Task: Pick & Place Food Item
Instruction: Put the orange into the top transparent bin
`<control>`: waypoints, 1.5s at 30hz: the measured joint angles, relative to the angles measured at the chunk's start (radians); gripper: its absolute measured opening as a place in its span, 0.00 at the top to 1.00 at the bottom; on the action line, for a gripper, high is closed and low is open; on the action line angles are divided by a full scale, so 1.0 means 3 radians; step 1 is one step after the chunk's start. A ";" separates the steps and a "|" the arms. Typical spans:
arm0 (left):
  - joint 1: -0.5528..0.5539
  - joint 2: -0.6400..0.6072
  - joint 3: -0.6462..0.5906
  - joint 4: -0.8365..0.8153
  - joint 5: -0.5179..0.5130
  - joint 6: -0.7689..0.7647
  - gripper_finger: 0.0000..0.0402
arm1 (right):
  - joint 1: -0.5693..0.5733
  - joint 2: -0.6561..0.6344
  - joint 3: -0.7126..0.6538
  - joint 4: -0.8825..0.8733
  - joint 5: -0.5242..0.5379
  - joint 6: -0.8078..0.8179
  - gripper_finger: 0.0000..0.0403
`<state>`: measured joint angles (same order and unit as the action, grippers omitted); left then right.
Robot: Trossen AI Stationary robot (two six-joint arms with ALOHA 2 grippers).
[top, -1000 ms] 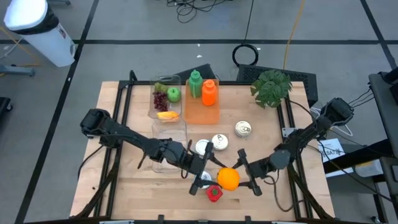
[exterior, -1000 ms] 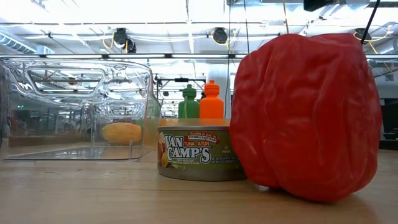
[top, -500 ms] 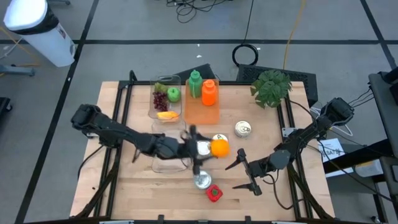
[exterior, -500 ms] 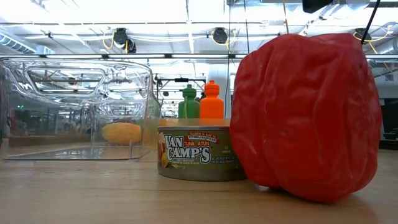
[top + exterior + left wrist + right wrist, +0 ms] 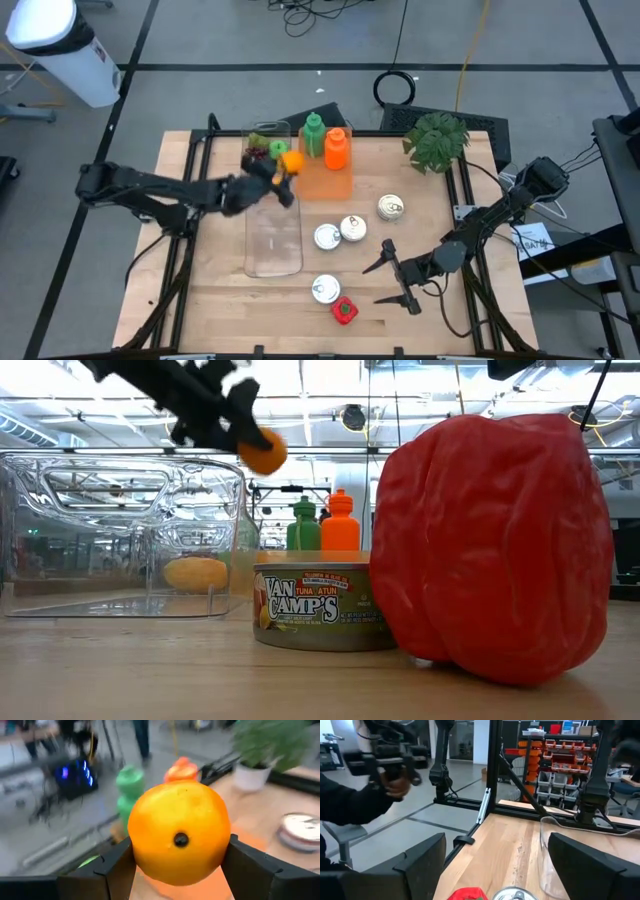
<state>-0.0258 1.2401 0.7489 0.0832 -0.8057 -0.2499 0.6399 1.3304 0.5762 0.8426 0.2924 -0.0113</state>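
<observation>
Left gripper (image 5: 281, 172) clamped on a round orange fruit (image 5: 292, 161), one dark finger on each flank, seen plainly in the left wrist view (image 5: 179, 839). Fruit is carried in the air above the far clear plastic bin (image 5: 266, 131), the one holding grapes, a green apple and a yellow item; low view shows it well clear of the nearer clear plastic bin (image 5: 120, 535). Green bottle (image 5: 315, 134) and orange bottle (image 5: 337, 147) stand just beside that far bin, on an orange mat (image 5: 325, 180). Right gripper (image 5: 396, 284) waits at the table's near side, well apart from the bin, fingers spread wide and empty; red bell pepper (image 5: 344, 311) and a tin can (image 5: 325, 289) lie close to it. Handling judgement: fruit looks firm, smooth-skinned, light to moderate in weight; a sphere wants to roll or squirt out of flat fingers, so hold across the widest middle, as now. Likely tolerant of a short drop, but it may bounce or roll against the fruit already in the bin.
</observation>
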 joint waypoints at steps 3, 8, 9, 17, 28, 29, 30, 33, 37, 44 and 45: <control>0.0462 -0.0017 0.0088 -0.0523 0.0558 -0.0256 0.36 | 0.0001 0.0000 0.0000 -0.0018 0.0069 0.0001 0.18; 0.1106 0.0006 0.0158 -0.0931 0.1429 -0.0457 0.36 | 0.0000 -0.0001 0.0000 -0.0058 0.0086 0.0000 0.18; 0.1202 0.0008 0.0158 -0.0982 0.1491 -0.0489 0.36 | 0.0000 -0.0001 0.0000 -0.0057 0.0087 0.0000 0.18; 0.1577 0.0088 0.0158 -0.1311 0.1972 -0.0691 0.36 | -0.0013 -0.0001 0.0000 -0.0062 0.0080 0.0000 0.18; 0.1590 0.0650 0.0154 -0.1183 0.1959 -0.0746 0.36 | -0.0063 -0.0001 0.0000 -0.0084 0.0080 0.0091 0.18; 0.1591 0.0697 0.0154 -0.1176 0.1959 -0.0746 0.36 | -0.0062 -0.0001 0.0000 -0.0088 0.0079 0.0085 0.18; 0.1591 0.0738 0.0154 -0.1185 0.1956 -0.0746 0.36 | -0.0062 -0.0001 0.0000 -0.0089 0.0079 0.0084 0.18; 0.1591 0.0823 0.0154 -0.1140 0.1951 -0.0745 0.36 | -0.0063 -0.0001 0.0000 -0.0090 0.0075 0.0085 0.18; 0.1591 0.0886 0.0154 -0.1127 0.1954 -0.0744 0.28 | -0.0062 -0.0001 0.0000 -0.0099 0.0071 0.0086 0.18; 0.1588 0.0877 0.0154 -0.1120 0.2020 -0.0679 0.05 | -0.0062 -0.0001 0.0000 -0.0101 0.0069 0.0086 0.18; 0.1587 0.0877 0.0154 -0.1119 0.2054 -0.0677 0.03 | -0.0062 -0.0001 0.0000 -0.0105 0.0067 0.0086 0.18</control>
<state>0.4503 1.5032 0.7952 -0.2524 -0.1894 -0.4530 0.6212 1.3300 0.5762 0.8109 0.3126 0.0144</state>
